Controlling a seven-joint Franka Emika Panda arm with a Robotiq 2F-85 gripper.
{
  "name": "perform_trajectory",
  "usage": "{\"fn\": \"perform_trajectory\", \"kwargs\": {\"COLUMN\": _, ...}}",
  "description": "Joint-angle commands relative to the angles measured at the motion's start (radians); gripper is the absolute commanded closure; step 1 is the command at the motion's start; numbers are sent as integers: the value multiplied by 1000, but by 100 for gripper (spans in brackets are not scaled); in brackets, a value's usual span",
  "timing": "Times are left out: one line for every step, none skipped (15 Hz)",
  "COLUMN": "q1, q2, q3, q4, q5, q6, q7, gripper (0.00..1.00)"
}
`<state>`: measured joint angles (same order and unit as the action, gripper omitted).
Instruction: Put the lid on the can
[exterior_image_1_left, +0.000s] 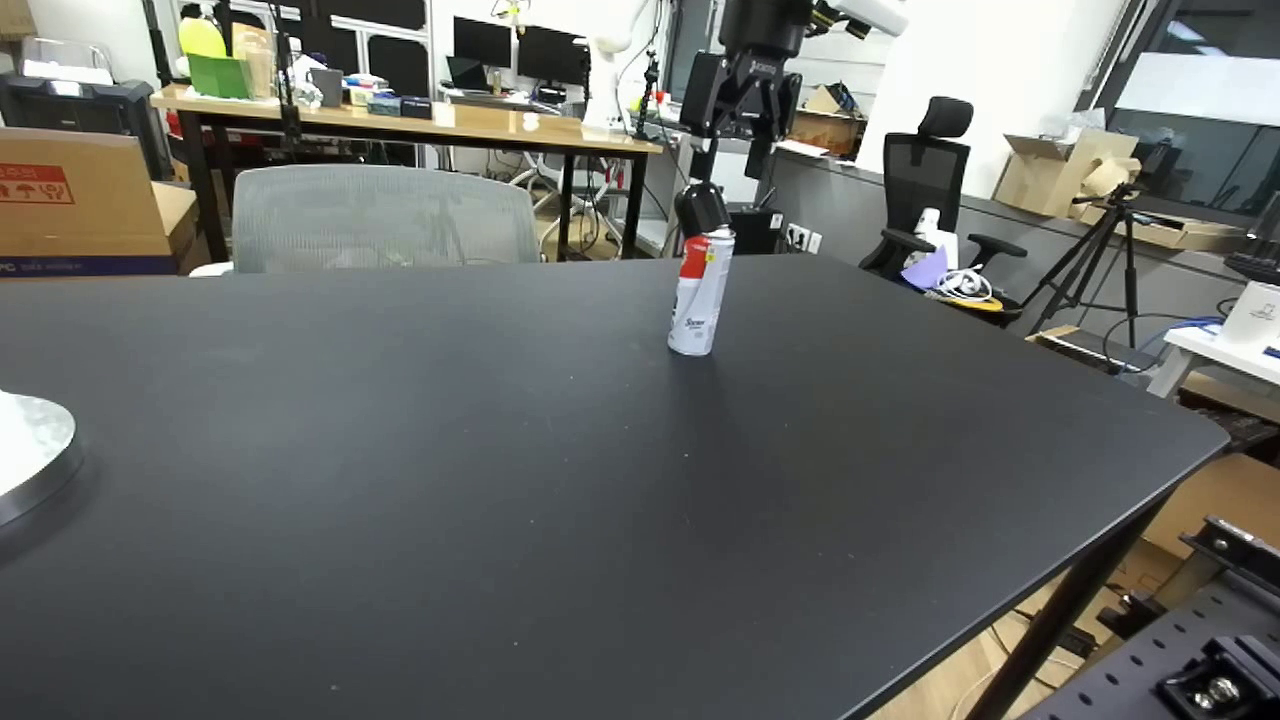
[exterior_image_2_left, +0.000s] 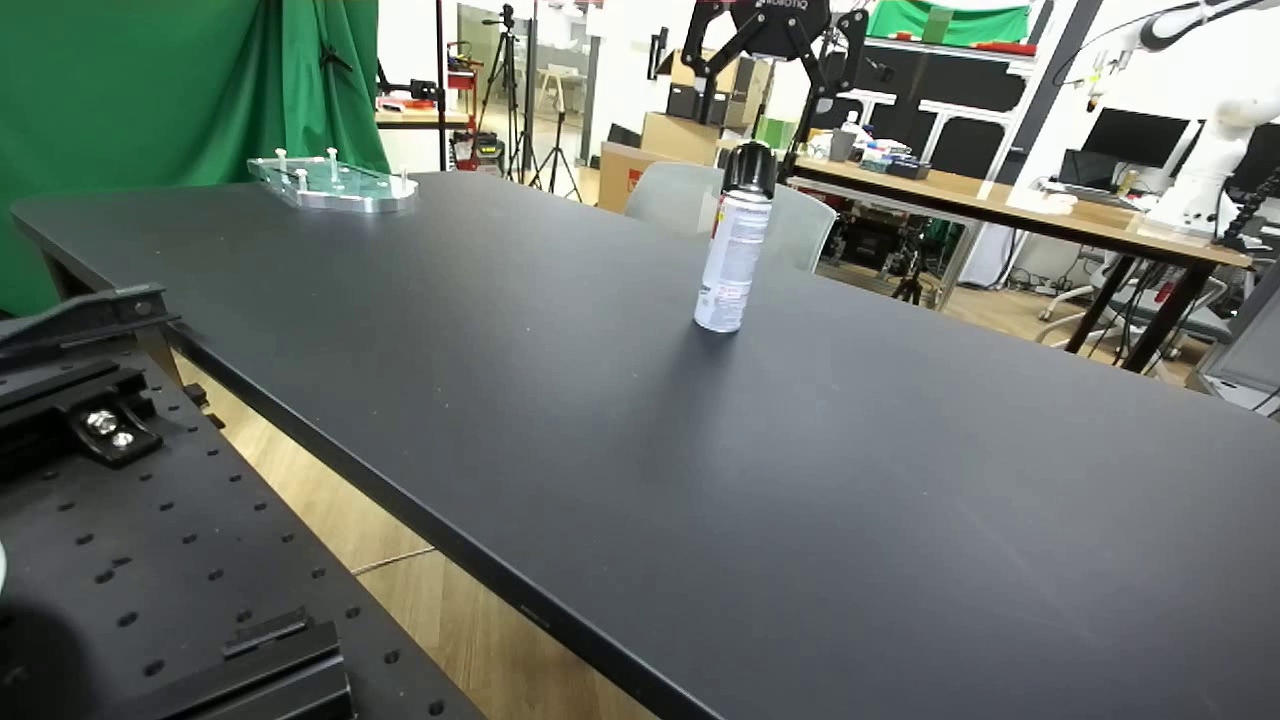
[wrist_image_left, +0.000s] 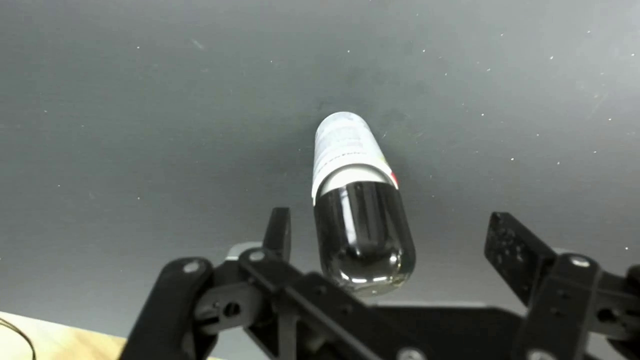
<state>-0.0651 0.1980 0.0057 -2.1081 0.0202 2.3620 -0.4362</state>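
The can (exterior_image_1_left: 698, 300) stands upright on the dark table, white with a red band; it also shows in an exterior view (exterior_image_2_left: 733, 265) and the wrist view (wrist_image_left: 345, 140). The black lid (exterior_image_1_left: 702, 208) sits on top of the can, also seen in an exterior view (exterior_image_2_left: 750, 170) and the wrist view (wrist_image_left: 367, 235). It looks in line with the can's axis, and a strip of the white can top shows along one edge. My gripper (wrist_image_left: 391, 234) is open, with fingers on both sides of the lid and gaps between. It shows in both exterior views (exterior_image_1_left: 732, 165) (exterior_image_2_left: 748, 142), above the can.
A clear plate (exterior_image_2_left: 345, 195) with white pegs lies at the table's far end. A white and metal round-edged thing (exterior_image_1_left: 40, 460) shows at the table's left. A grey chair (exterior_image_1_left: 390, 220) stands behind the table (exterior_image_1_left: 450, 500). A perforated black platform (exterior_image_2_left: 200, 560) adjoins the table.
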Motion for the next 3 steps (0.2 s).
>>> {"fn": "perform_trajectory", "kwargs": {"q1": -4, "q2": -74, "q3": 3, "q4": -62, "q5": 12, "q6": 24, "q7": 4, "gripper": 0}}
{"fn": "perform_trajectory", "kwargs": {"q1": -4, "q2": -82, "q3": 2, "q4": -68, "q5": 15, "q6": 25, "q7": -4, "gripper": 0}}
{"fn": "perform_trajectory", "kwargs": {"q1": -2, "q2": -90, "q3": 0, "q4": -74, "q5": 13, "q6": 24, "q7": 3, "gripper": 0}}
